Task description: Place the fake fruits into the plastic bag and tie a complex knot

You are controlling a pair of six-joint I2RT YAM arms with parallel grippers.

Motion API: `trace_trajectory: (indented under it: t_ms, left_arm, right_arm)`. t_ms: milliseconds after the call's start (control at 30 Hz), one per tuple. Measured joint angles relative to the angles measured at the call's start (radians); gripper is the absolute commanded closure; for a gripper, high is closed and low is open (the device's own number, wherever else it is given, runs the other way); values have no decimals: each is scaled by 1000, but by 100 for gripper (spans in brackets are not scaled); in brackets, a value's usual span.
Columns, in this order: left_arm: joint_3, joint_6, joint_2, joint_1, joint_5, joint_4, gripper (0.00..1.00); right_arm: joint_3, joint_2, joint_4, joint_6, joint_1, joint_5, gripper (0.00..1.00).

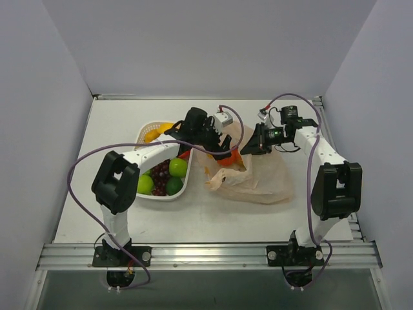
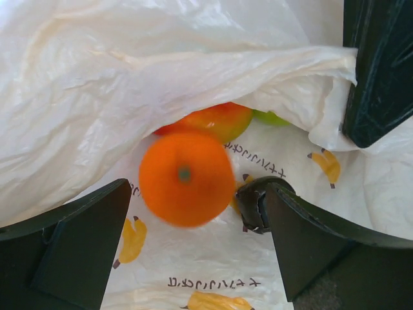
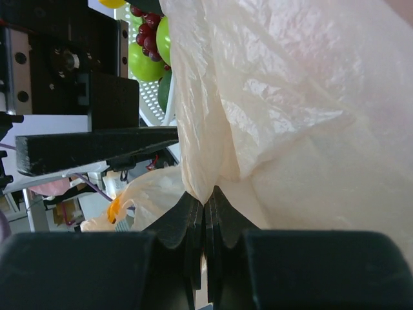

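As we look from above, we see the left arm [image 1: 151,155] rising from its base at the near left. Its elbow is lifted and its forearm passes over the white basket [image 1: 162,196] toward the middle of the table [image 1: 258,219]. The left gripper [image 1: 218,145] hangs over the mouth of the plastic bag [image 1: 261,181].

In the left wrist view its fingers [image 2: 71,252] stand wide apart. An orange fruit [image 2: 186,177] sits between them, with a blurred outline. We see a thin gap at one side of it, so the fingers do not squeeze it. This fruit is over the printed inner film of the bag. Just behind it, under the folded upper layer, a red-yellow mango [image 2: 216,119] and a part of a green apple [image 2: 271,117] are inside the bag.

The right arm [image 1: 322,152] goes up from the near right base, bends at the elbow and turns its wrist to the left. The right gripper [image 1: 255,147] therefore meets the raised rim of the bag's mouth from the side. In the right wrist view its fingers [image 3: 187,219] are pressed together, with a fold of the thin bag film pinched between them.

The basket lies just left of the bag. It holds purple grapes [image 1: 160,173], green apples [image 1: 178,167] and a yellow fruit [image 1: 158,132] at its far end.
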Motion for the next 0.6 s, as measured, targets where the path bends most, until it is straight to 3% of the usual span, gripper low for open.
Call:
trace_trajectory:
  t_ms: [200,400,500,600]
  left_arm:
    - [-8,-29,-38,11,5,33,2]
    - [-194,7,-314,89,70,-10,3]
    - [-262,80,-438,166,121,-73,6]
    - [-282,248,-491,197,171,-195,9]
  right_arm:
    - [2,-3,-25,-27,-6,1,100]
    - [4,-3,-32,-32,-6,11,100]
    - [17,-3,-36,-32,-6,13,100]
    - [37,-3,-37,-32,-6,13,100]
